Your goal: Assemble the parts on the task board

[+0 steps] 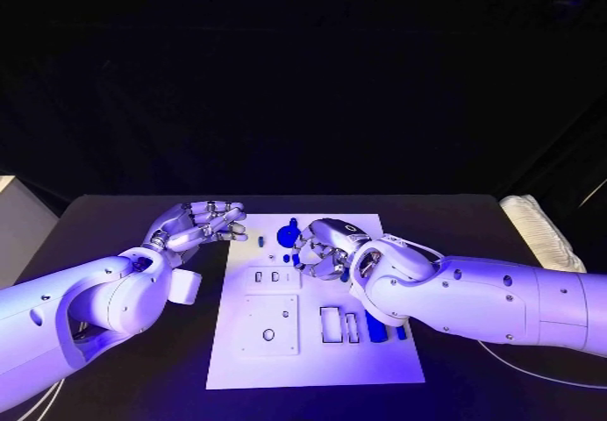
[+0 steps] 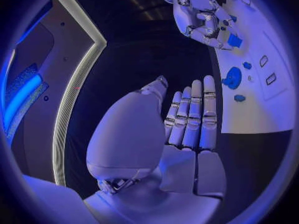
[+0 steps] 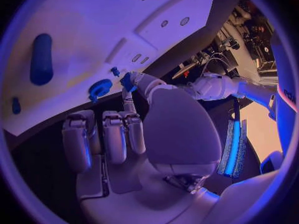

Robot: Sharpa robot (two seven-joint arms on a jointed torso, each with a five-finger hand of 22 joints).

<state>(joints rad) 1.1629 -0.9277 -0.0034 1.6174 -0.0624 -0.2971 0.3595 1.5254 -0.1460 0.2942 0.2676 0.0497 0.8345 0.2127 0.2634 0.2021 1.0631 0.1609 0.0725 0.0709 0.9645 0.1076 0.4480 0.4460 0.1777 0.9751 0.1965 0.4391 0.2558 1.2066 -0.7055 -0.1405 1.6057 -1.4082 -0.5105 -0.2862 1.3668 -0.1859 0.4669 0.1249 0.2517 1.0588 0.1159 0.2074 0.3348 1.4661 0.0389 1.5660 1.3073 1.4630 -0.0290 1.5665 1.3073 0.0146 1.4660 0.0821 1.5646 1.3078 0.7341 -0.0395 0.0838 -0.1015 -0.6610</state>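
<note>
Head view: the white rectangular task board (image 1: 317,351) lies mid-table. The right hand (image 1: 332,248) covers its far part, leaving most small blue parts (image 1: 289,236) in view. The left hand (image 1: 199,225) hovers beside the board's edge.

Left wrist view: the left hand's fingers (image 2: 193,117) are straight, holding nothing; a blue toothed wheel (image 2: 233,77) sits on the board.

Right wrist view: the right hand's fingertips pinch a small blue block (image 3: 128,81) beside the wheel.

Left hand (image 2: 187,127) empty (fingers straight, together) beside task board (image 2: 261,109); blue gear (image 2: 233,77) on board
</note>
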